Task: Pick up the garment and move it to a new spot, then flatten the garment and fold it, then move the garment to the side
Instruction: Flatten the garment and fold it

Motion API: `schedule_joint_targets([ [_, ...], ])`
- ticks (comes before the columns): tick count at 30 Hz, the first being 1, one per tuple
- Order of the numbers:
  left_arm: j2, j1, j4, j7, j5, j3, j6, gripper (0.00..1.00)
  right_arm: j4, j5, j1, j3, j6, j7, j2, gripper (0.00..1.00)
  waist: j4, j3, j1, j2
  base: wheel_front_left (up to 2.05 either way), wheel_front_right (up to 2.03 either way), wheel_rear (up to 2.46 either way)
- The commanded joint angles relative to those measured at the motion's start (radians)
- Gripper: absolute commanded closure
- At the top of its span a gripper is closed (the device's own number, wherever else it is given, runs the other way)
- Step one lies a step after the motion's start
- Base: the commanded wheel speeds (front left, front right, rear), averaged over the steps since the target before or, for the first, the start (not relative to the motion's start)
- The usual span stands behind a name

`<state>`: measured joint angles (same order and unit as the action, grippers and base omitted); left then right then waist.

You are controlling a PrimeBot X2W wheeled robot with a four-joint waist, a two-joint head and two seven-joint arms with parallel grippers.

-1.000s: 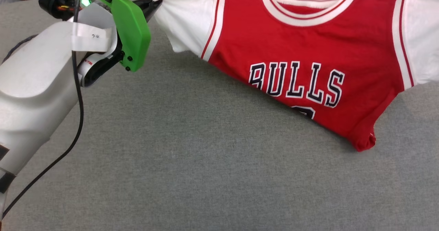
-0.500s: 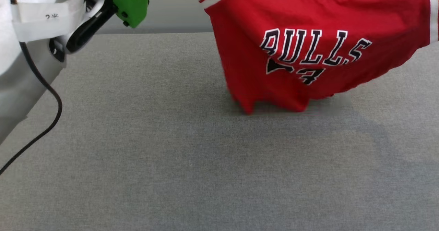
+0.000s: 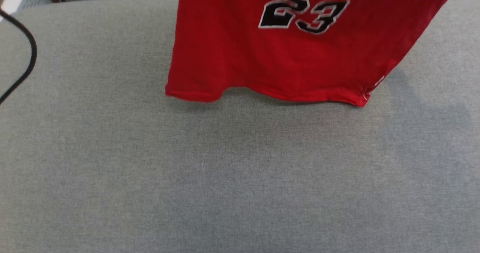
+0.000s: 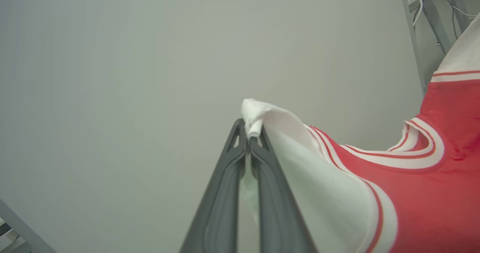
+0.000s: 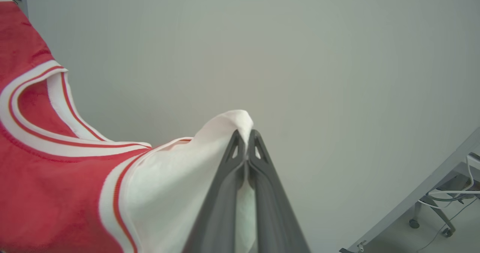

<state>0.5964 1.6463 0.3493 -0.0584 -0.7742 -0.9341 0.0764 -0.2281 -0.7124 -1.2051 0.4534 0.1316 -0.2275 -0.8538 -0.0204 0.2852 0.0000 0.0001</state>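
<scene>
The garment [image 3: 277, 57], a red jersey with a black number 23, hangs down from the top of the head view, its hem just above the grey table [image 3: 225, 178]. In the left wrist view my left gripper [image 4: 248, 136] is shut on the tip of one white sleeve [image 4: 318, 185], with the red body and striped collar [image 4: 420, 155] stretching to the right. My right gripper [image 5: 245, 140] is shut on the other white sleeve [image 5: 176, 185] in the right wrist view, the red body [image 5: 45, 193] spreading to the left. The shirt's upper part is cut off in the head view.
A black cable [image 3: 26, 61] loops at the left edge of the head view. A pale wall lies behind both grippers. Grey frame legs and cables [image 5: 446, 196] stand low at the right of the right wrist view.
The shirt has been lifted off the table and now hangs stretched by both sleeves. The head view has shifted, and my left arm has left it.
</scene>
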Motion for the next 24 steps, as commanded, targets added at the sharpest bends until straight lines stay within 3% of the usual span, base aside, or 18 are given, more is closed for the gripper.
schedule_joint_targets([
  [1, -0.012, 0.038, 0.031, 0.019, 0.012, 0.009, 0.003, 1.00, -0.028, 0.015, -0.056, 0.021, -0.001, 0.002, 0.016, 1.00, -0.013, 0.094, 0.0000, -0.0001, 0.00, 0.00, 0.00],
  [14, -0.097, 0.265, 0.348, 0.198, 0.090, 0.032, 0.030, 1.00, -0.355, 0.078, -0.476, 0.160, -0.001, 0.134, 0.136, 1.00, -0.020, 0.220, 0.0000, -0.0001, 0.00, 0.00, 0.00],
  [24, -0.133, 0.278, 0.503, 0.276, 0.062, 0.017, 0.050, 1.00, -0.488, 0.047, -0.560, 0.286, -0.001, 0.228, 0.185, 1.00, -0.016, 0.249, 0.0000, -0.0001, 0.00, 0.00, 0.00],
])
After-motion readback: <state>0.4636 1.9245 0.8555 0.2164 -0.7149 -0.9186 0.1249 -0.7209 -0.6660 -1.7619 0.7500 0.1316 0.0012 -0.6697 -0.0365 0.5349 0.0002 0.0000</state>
